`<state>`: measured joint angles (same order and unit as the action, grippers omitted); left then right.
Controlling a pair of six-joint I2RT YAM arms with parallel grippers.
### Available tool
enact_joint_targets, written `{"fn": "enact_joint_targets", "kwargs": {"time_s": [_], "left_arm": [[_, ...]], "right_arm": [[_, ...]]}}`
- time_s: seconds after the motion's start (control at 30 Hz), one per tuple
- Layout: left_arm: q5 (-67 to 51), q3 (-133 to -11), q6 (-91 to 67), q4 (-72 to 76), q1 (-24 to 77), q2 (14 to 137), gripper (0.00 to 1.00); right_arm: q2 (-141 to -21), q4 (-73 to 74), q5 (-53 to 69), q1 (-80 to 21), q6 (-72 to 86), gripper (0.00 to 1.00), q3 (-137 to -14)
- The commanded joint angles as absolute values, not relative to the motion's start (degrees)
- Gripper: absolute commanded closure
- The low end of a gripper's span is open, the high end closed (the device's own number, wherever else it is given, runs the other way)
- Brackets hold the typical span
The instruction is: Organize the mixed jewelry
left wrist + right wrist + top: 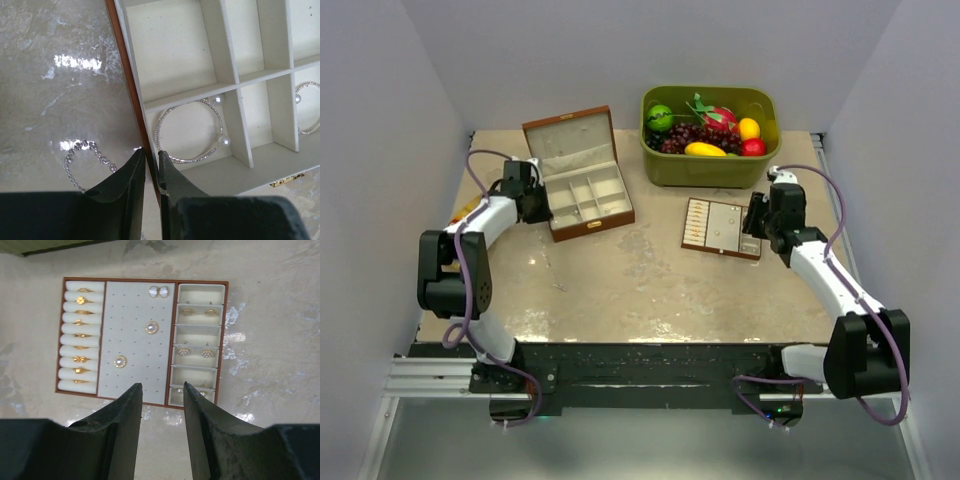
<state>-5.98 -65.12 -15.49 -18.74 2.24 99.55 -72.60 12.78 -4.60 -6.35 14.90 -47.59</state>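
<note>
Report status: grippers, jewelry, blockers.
Left gripper nearly shut, gripping the box's side wall. Right gripper open over tray. Chain lies on table. No blockers.

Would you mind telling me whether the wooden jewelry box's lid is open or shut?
Open: the wooden jewelry box has its lid raised at the back, exposing cream compartments, one holding a pearl-tipped bangle.

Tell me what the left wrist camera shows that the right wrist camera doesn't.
Only the left wrist view shows the wooden box with cream compartments, a pearl-tipped hoop bracelet lying in one, part of a second bracelet in another, and a chain on the table beside the box. The left tool is nearly closed, holding the box's side wall.

Only the right wrist view shows the flat tray with gold rings, round pearl pieces and small earrings, below the open right tool.

Both show the glossy beige tabletop.
</note>
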Motion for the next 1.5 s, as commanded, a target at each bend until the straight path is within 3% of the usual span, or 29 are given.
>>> {"fn": "enact_joint_targets", "kwargs": {"time_s": [0.0,0.4,1.1,1.47], "left_arm": [[-9.67,-60.65,-18.28,-18.72,5.00,94.32,0.87],[-8.96,-48.44,-30.13,-12.23,13.88,85.44,1.00],[-2.19,-32.35,-42.97,-11.52,18.37,69.35,1.00],[-3.25,-29.44,-50.53,-6.25,20.47,69.43,1.00]], "right_arm": [[-70.23,13.19,1.74,-6.50,18.63,0.58,-47.73],[-66.80,8.27,9.23,-8.69,26.10,0.57,-41.05],[-67.59,7.65,6.33,-16.78,29.35,0.57,-40.34],[-68.38,5.19,1.94,-26.00,34.80,0.56,-40.87]]}}
